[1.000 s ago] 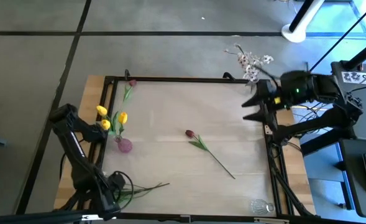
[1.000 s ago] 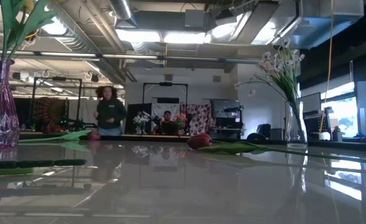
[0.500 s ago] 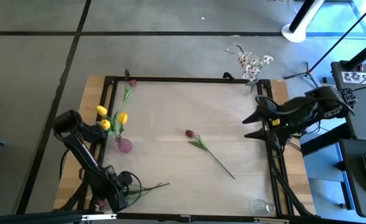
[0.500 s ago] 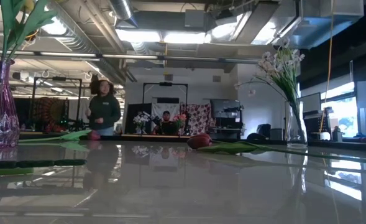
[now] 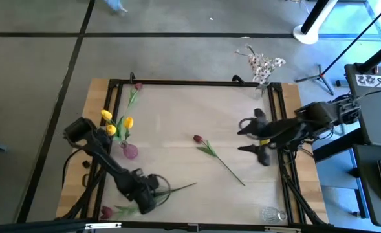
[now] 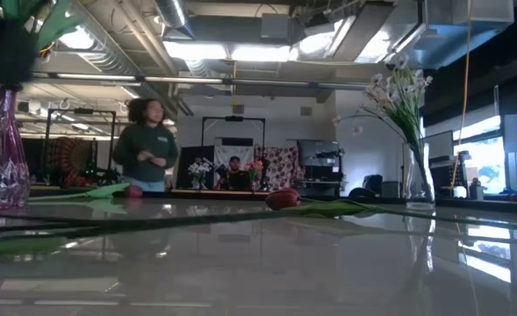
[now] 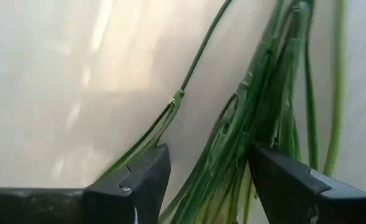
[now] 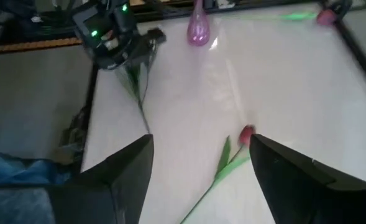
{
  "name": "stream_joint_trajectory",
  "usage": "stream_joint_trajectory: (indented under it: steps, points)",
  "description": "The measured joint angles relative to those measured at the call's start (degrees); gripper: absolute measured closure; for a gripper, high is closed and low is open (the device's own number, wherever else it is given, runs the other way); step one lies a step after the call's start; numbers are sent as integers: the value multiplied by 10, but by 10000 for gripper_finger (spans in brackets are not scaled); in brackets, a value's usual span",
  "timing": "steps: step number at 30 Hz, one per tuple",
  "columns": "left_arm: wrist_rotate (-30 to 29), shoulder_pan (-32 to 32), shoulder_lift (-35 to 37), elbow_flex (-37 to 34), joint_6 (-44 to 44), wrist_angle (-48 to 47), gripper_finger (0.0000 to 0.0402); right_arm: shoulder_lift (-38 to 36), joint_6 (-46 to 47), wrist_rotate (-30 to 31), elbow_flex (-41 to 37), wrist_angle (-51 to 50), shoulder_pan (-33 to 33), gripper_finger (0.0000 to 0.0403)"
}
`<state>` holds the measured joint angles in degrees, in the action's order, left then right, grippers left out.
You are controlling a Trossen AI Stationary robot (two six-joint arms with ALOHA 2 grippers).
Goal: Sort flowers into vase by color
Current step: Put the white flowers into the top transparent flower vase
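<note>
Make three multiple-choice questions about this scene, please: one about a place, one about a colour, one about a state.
1. Where does the dark red tulip lie?
A. mid-table
B. in the pink vase
C. on the floor

2. What colour are the flowers in the pink vase?
A. white
B. yellow
C. blue

3. How is the right pincer?
A. shut on a tulip
B. open, holding nothing
C. out of view

Answers:
1. A, it lies flat at the middle of the table.
2. B, yellow tulips stand in it.
3. B, its fingers spread apart above the table.

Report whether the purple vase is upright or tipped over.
Upright: the purple vase stands on its base in the low view, yellow tulips rising from it.
</note>
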<state>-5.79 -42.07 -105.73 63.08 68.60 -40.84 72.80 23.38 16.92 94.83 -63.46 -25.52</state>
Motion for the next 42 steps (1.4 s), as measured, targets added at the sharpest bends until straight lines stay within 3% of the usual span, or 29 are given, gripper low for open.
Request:
stream_joint_trajectory:
  steps: [6, 10, 16, 22, 27, 35, 42]
  points:
    - [-40, 44, 26, 2, -41, 40, 194, 68, -64, 1, 0, 62, 0, 139]
    - [-69, 55, 72, 48, -58, 36, 194, 125, -104, -5, 0, 114, 0, 139]
    - [-138, 46, 155, 139, -58, -26, 194, 225, -164, -57, 0, 233, 0, 139]
    - [-166, 9, 254, 200, -23, -35, 194, 326, -192, -121, 0, 361, 25, 139]
    - [-298, -19, 322, 212, -28, -5, 194, 414, -204, -171, 0, 451, 49, 139]
    - [-484, -15, 351, 212, -149, 27, 194, 533, -209, -229, 0, 568, 53, 139]
    - [-498, 46, 345, 212, -181, 44, 194, 584, -208, -200, 0, 612, 53, 162]
